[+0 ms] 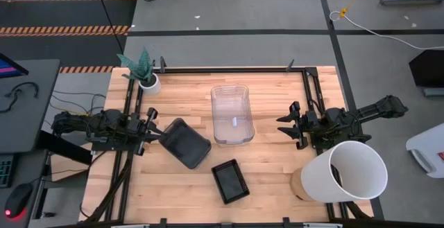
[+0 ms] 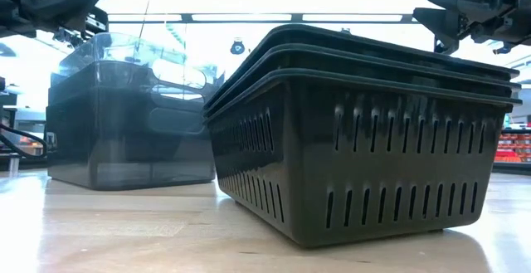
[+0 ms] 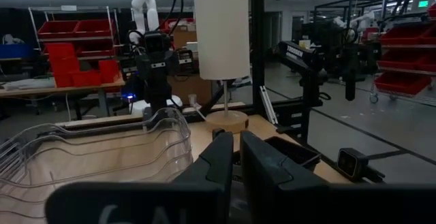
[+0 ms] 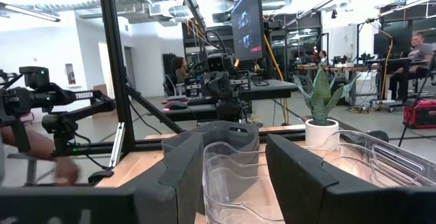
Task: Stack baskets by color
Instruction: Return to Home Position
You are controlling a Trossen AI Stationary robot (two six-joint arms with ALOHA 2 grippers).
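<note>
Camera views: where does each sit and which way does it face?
High view: overhead, straight down on the table; left arm, left claw, right arm, right claw show.
Low view: tabletop height, level across black baskets and smoky grey baskets; both claws above.
Left wrist view: on left arm, facing right arm over clear baskets; own shut claw ahead.
Right wrist view: on right arm, facing left arm; own open claw ahead.
Shared: both wrist views see the clear baskets from opposite sides.
</note>
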